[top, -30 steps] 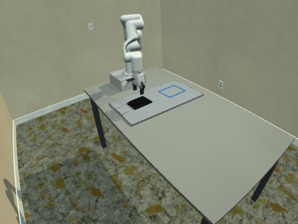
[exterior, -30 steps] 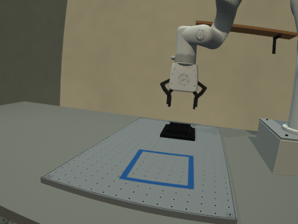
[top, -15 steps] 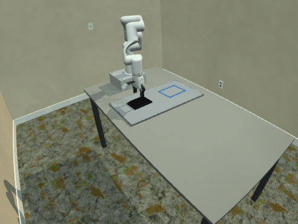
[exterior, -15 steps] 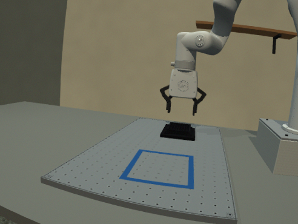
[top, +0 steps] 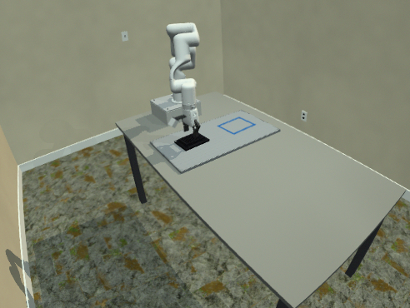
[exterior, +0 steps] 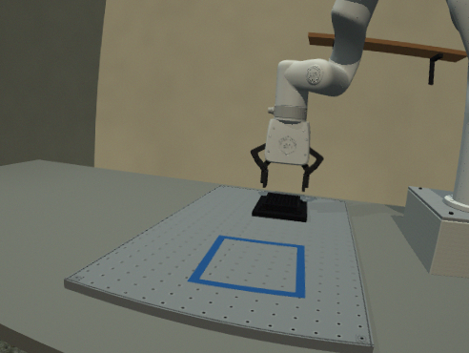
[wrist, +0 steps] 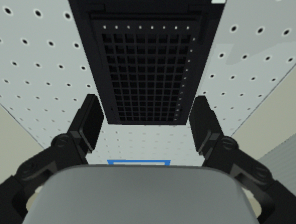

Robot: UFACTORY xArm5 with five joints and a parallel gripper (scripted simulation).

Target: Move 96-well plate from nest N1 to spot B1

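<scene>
Grey table carries one perforated deck. One black 96-well plate sits in its nest; one blue outline unoccupied. Gripper above plate, jaws fully apart, holding nothing.

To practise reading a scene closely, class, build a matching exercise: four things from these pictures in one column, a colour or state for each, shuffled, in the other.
Things:
1. well plate
2. taped outline
3. gripper
4. wall shelf

Descriptions:
A. brown, on black brackets
B. jaws wide open, holding nothing
C. black, resting in its nest
D. blue, nothing inside it

Pairs: 1-C, 2-D, 3-B, 4-A
</scene>
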